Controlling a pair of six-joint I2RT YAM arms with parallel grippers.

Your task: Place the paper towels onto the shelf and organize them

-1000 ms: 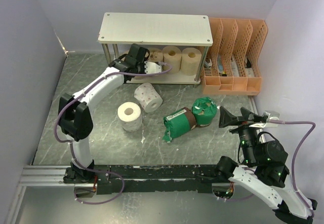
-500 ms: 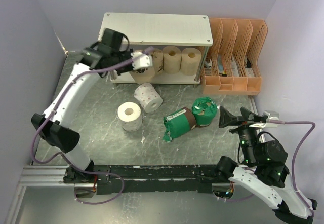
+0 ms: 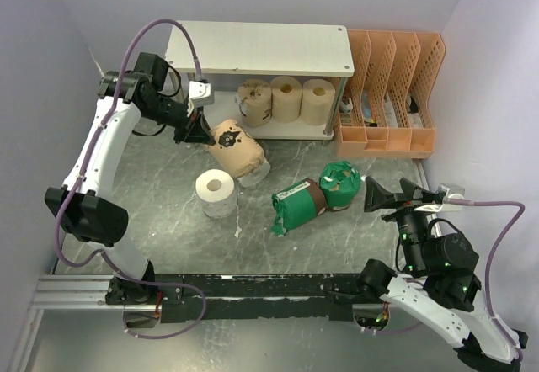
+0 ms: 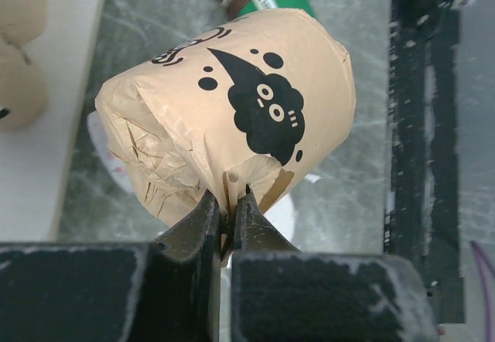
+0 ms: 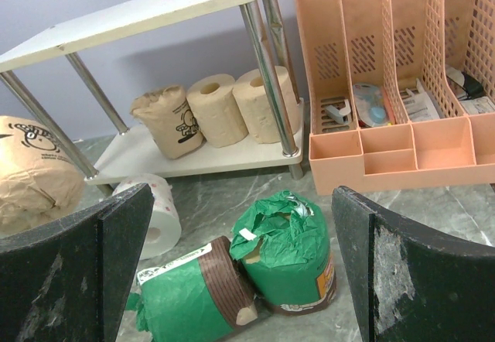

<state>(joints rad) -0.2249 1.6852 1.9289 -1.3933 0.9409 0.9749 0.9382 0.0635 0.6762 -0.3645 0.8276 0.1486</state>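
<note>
While aloft, tan roll (image 3: 238,149) sideways.

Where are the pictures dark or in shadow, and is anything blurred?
Left wrist view: printed tan roll sharp, left gripper dark, slightly soft. Right wrist view: right gripper dark, shelf shadowing the wall. Top view: evenly lit, no glare.

1. The right gripper (image 5: 241,195) was wide open, with fingers down at 8 and 4 o'clock.
2. The shelf (image 5: 139,9) sat at 11 o'clock. Its lower board held a printed tan roll (image 5: 166,121) and two plain tan rolls (image 5: 219,110) side by side.
3. At 6 o'clock, an upright green roll (image 5: 290,253) touched a lying green roll (image 5: 193,299).
4. A white roll (image 5: 158,214) was at 8 o'clock. A brown wrapped roll (image 5: 35,176) at 9 was cut off by the edge.
5. The orange file rack (image 5: 387,71) was at 2 o'clock.
</note>
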